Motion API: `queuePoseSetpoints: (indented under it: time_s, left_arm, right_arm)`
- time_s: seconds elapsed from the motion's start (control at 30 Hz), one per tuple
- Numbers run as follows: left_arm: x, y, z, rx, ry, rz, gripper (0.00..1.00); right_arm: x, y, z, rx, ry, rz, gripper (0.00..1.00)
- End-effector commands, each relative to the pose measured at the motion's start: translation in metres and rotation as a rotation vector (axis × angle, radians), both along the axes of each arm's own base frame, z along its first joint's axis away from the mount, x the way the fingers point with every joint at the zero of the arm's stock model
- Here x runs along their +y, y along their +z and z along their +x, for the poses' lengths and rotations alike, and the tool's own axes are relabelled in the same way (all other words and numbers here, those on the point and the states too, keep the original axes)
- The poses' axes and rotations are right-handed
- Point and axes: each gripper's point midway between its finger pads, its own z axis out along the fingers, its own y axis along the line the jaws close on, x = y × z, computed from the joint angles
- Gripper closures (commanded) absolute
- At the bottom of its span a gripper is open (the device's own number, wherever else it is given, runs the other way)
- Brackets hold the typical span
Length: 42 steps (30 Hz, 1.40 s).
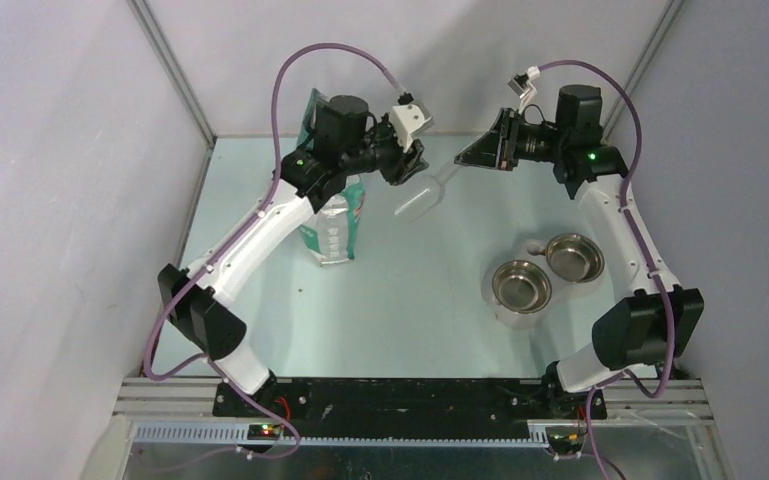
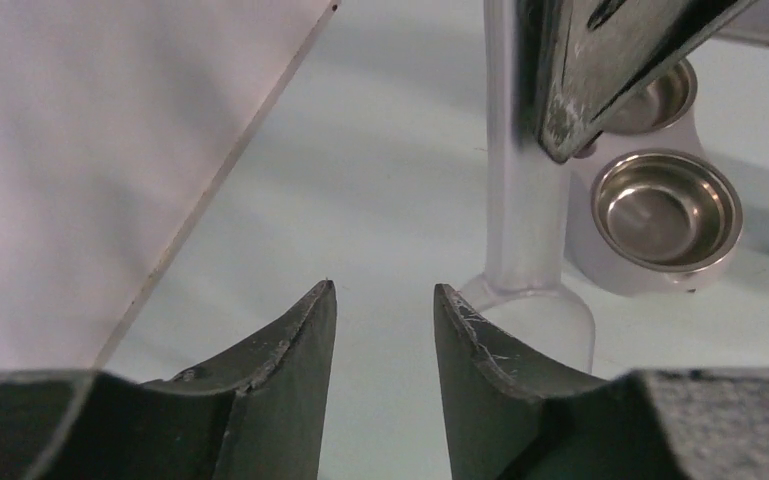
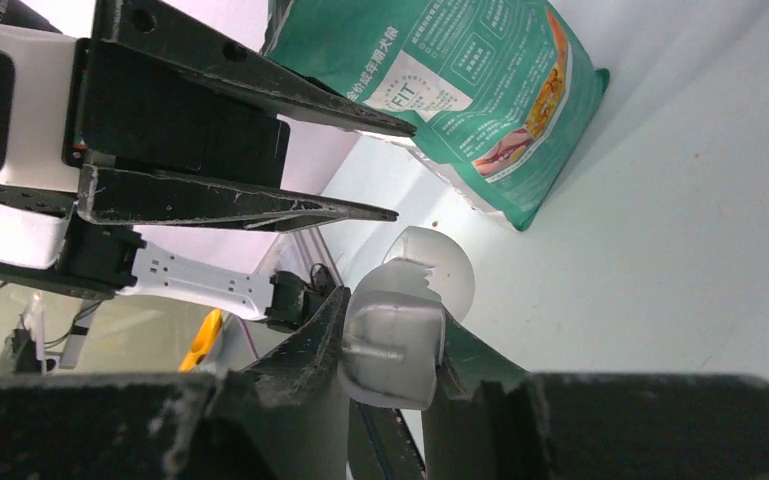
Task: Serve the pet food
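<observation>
Right gripper (image 3: 388, 335) clenched the clear scoop (image 1: 420, 198) by its handle, left gripper (image 2: 380, 300) hung released beside it, the teal bag (image 3: 480, 90) labelled "FIT" stood at the scoop's 9 o'clock, steel bowls (image 1: 522, 285) at 4 o'clock, kibble not visible.

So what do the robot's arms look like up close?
The left arm and right arm have white shells with chunky black joints. A purple cable loops over each, and a small green light glows near each wrist. The left tool and right tool have dark, pointed fingers with scuffed edges.
</observation>
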Motion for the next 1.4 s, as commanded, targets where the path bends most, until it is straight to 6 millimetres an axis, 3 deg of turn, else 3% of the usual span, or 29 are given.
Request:
queuePoseSetpoints:
  time_s: [0.0, 0.1, 0.27, 0.33, 0.43, 0.6, 1.03, 1.2, 1.3, 1.37]
  left_arm:
    - [-0.015, 0.02, 0.002, -0.033, -0.03, -0.045, 0.55]
    - [-0.019, 0.015, -0.005, -0.009, -0.061, -0.028, 0.58]
    - [-0.003, 0.012, -0.011, -0.001, -0.018, 0.003, 0.44]
    - [0.007, 0.012, -0.013, 0.008, -0.005, 0.0, 0.42]
    - [0.012, 0.012, -0.021, 0.024, -0.016, -0.007, 0.43]
    - [0.004, 0.001, -0.027, 0.075, -0.065, -0.007, 0.47]
    - [-0.024, 0.001, -0.021, 0.069, -0.113, -0.026, 0.76]
    - [-0.032, 0.002, -0.02, 0.061, -0.115, -0.029, 0.98]
    - [-0.032, 0.0, -0.023, 0.071, -0.126, -0.027, 1.0]
    - [-0.031, -0.001, -0.026, 0.067, -0.141, -0.013, 1.0]
  right_arm:
    - [0.006, 0.018, -0.003, -0.002, 0.021, 0.045, 1.0]
    - [0.004, 0.02, 0.001, -0.007, 0.002, 0.049, 1.0]
    - [-0.006, 0.023, 0.011, -0.028, -0.042, 0.044, 1.0]
    - [-0.007, 0.026, 0.011, -0.043, -0.041, 0.043, 1.0]
    - [-0.006, 0.031, 0.01, -0.061, -0.037, 0.043, 1.0]
    - [-0.004, 0.031, 0.009, -0.062, -0.032, 0.046, 1.0]
    - [0.0, 0.045, 0.001, -0.068, -0.023, 0.081, 1.0]
    - [0.001, 0.038, -0.001, -0.057, -0.028, 0.077, 1.0]
    - [0.001, 0.033, 0.0, -0.062, -0.035, 0.057, 0.85]
    - [-0.001, 0.03, -0.001, -0.101, -0.018, 0.029, 0.66]
